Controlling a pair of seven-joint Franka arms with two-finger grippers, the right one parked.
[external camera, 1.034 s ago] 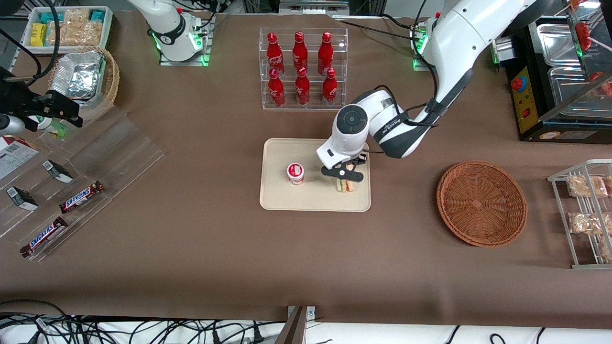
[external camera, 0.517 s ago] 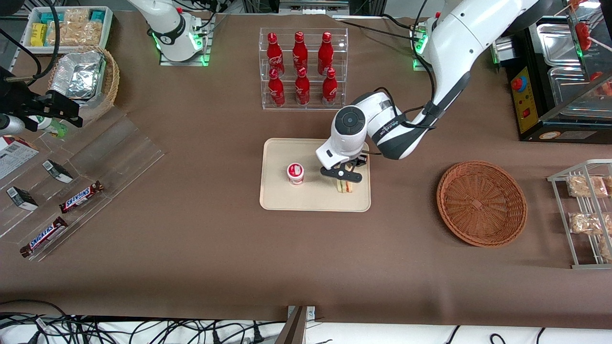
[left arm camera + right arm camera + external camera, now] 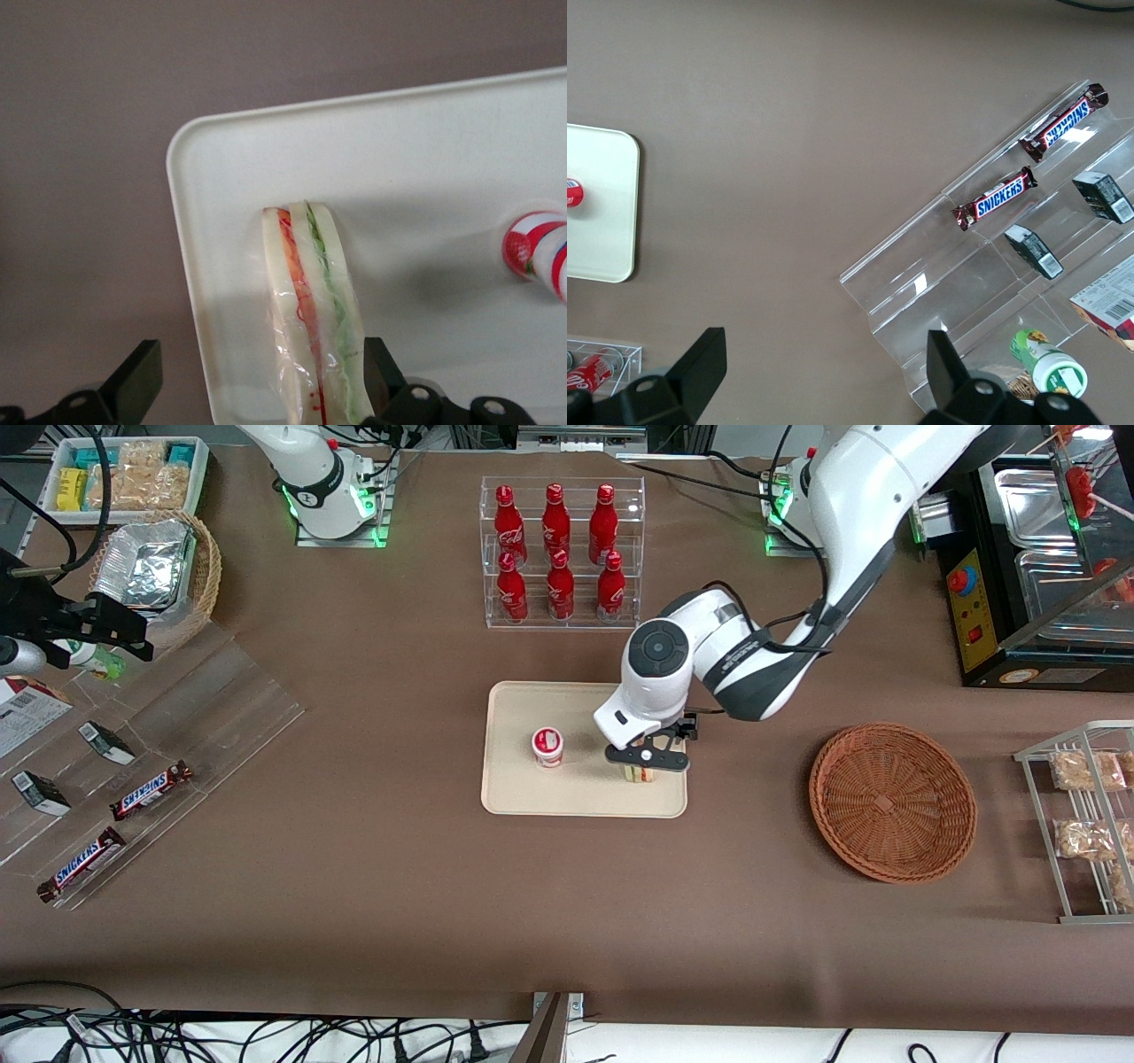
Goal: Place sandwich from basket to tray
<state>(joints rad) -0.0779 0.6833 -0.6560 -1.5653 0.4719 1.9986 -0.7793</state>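
The sandwich (image 3: pixel 640 772) stands on edge on the cream tray (image 3: pixel 532 797), near the tray's corner toward the working arm's end. In the left wrist view the sandwich (image 3: pixel 314 310) shows pale bread with red and green filling under clear wrap. My gripper (image 3: pixel 647 758) hangs just above it, open. Its dark fingers (image 3: pixel 135 382) straddle the sandwich with a gap on each side, one finger close to the bread; the gripper (image 3: pixel 259 356) holds nothing. The round reddish-brown wicker basket (image 3: pixel 892 802) sits empty on the table toward the working arm's end.
A small red-and-white cup (image 3: pixel 547 746) stands on the tray beside the sandwich. A clear rack of red bottles (image 3: pixel 558 553) stands farther from the front camera than the tray. A wire rack of bagged snacks (image 3: pixel 1085 815) is past the basket. Candy bars (image 3: pixel 151 790) lie toward the parked arm's end.
The wrist has turned and shifted slightly toward the basket. The fingers have spread apart and let go of the sandwich, which stays standing on the tray.
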